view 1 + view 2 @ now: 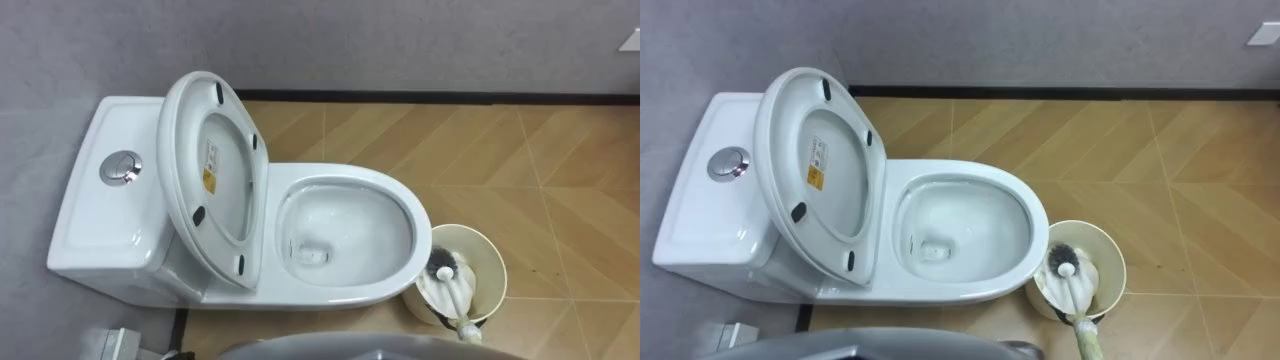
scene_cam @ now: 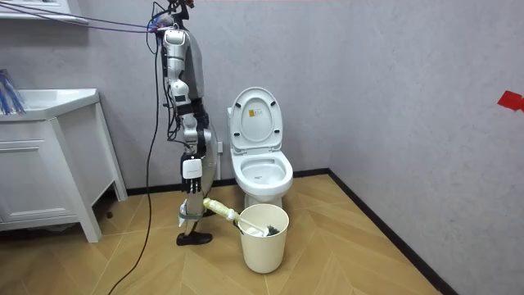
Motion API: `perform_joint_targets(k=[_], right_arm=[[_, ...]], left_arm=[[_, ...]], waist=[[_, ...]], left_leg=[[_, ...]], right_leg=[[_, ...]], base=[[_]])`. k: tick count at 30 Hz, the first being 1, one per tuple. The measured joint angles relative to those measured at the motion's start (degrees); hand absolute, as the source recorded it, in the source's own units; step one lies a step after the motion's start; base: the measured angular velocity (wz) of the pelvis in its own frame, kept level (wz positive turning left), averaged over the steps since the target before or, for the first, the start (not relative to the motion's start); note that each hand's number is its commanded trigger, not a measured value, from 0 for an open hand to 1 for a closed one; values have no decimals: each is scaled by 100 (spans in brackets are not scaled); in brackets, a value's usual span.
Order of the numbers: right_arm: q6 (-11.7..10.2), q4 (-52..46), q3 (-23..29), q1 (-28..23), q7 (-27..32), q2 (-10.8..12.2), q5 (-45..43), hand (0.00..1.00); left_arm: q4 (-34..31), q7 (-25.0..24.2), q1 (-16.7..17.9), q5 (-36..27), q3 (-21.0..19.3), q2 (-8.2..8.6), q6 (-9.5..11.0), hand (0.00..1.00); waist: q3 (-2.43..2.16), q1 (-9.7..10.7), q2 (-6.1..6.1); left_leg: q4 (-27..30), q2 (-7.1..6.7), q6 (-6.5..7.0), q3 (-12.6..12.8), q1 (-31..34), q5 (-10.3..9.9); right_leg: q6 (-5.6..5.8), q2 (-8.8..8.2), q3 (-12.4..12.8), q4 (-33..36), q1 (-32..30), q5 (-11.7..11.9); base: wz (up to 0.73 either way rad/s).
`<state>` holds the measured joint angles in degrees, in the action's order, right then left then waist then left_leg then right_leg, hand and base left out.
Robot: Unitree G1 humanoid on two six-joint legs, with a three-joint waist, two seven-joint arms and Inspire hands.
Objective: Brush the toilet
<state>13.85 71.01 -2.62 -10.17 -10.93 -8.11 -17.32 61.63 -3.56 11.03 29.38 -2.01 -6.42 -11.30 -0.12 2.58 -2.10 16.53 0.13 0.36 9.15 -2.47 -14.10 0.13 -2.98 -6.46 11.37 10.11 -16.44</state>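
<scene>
The white toilet (image 1: 350, 235) lies just below me, tank (image 1: 100, 210) on the left, with its seat and lid (image 1: 215, 175) raised and a little water in the bowl. To the bowl's right a cream bucket (image 1: 497, 268) holds the toilet brush (image 1: 443, 265), bristle head down inside it. The brush's pale handle (image 1: 1087, 338) slants out toward the lower edge. In the room view I stand beside the toilet (image 2: 262, 172). My right hand (image 2: 191, 176) hangs low near the end of the handle (image 2: 221, 211), which leans into the bucket (image 2: 264, 246).
A grey wall with a dark skirting runs behind the toilet. Wooden floor spreads to the right of the bucket. A white washbasin cabinet (image 2: 49, 164) stands at the room view's left. Some small white object (image 1: 120, 345) lies by the toilet's base.
</scene>
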Motion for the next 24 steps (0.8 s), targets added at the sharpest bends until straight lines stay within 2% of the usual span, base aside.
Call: perform_joint_targets(k=[6,14,20,24], right_arm=[[-4,-165,1,-13,-90,-7,-111,0],[-4,-438,-17,8,110,-22,-95,0],[-2,-424,9,-46,554,-14,775,0],[-1,-429,331,-152,965,12,1258,0]], left_arm=[[13,-81,-10,1,0,-34,2,0],[5,-52,-138,1,1,-96,-23,0],[3,249,-121,-152,1,-97,-119,0],[-29,420,-58,-121,5,-70,-137,0]], waist=[[4,3,-24],[14,-11,-24],[17,7,-15],[21,45,29]], left_leg=[[24,-1,0,-10,34,0],[20,2,0,-11,41,-1],[4,0,-1,-9,22,-1],[-48,-7,-5,24,-9,-6]], right_leg=[[-2,1,-2,-50,0,3],[-2,11,58,-58,-8,3],[-4,13,61,-64,11,4],[-3,14,150,-82,5,3]], base=[[0],[0],[0],[-6]])
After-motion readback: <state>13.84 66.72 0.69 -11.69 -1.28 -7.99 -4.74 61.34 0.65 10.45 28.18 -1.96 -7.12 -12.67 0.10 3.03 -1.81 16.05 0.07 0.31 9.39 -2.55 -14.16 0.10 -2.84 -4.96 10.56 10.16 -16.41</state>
